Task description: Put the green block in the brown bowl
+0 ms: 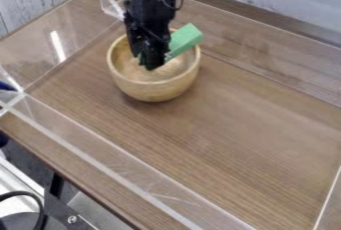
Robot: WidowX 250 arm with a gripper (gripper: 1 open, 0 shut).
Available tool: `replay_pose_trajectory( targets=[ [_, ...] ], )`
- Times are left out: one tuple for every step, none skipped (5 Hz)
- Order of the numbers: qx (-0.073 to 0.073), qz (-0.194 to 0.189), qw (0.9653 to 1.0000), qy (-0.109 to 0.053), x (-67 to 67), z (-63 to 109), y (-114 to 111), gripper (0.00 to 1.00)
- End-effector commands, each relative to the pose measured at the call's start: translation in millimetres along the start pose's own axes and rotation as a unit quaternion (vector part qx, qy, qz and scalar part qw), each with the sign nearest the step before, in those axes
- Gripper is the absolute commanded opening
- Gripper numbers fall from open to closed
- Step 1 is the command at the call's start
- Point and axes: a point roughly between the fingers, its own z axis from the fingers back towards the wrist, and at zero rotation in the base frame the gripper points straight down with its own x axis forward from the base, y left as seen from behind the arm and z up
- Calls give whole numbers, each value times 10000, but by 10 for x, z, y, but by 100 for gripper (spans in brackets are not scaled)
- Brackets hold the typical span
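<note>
The brown bowl [151,79] stands on the wooden table at upper left of centre, a round light-wood bowl with thick walls. My black gripper [151,57] points straight down over the bowl's inside, its fingertips at about rim height. It is shut on the green block [184,40], a mint-green brick that sticks out tilted to the right of the fingers, above the bowl's right rim. The part of the block between the fingers is hidden.
A low clear acrylic wall [80,164] rings the brown wooden tabletop [226,124]. A clear piece [112,3] stands behind the bowl at the back wall. Cables and a black base show at the lower left corner [27,209].
</note>
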Motion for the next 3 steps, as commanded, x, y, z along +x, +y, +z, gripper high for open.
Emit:
replay_pose_trajectory(
  targets=[
    [218,39,9995,-221,80,120,121,0],
    [205,34,9996,-205,84,89,121,0],
    [196,33,9996,-204,88,72,118,0]
  ],
)
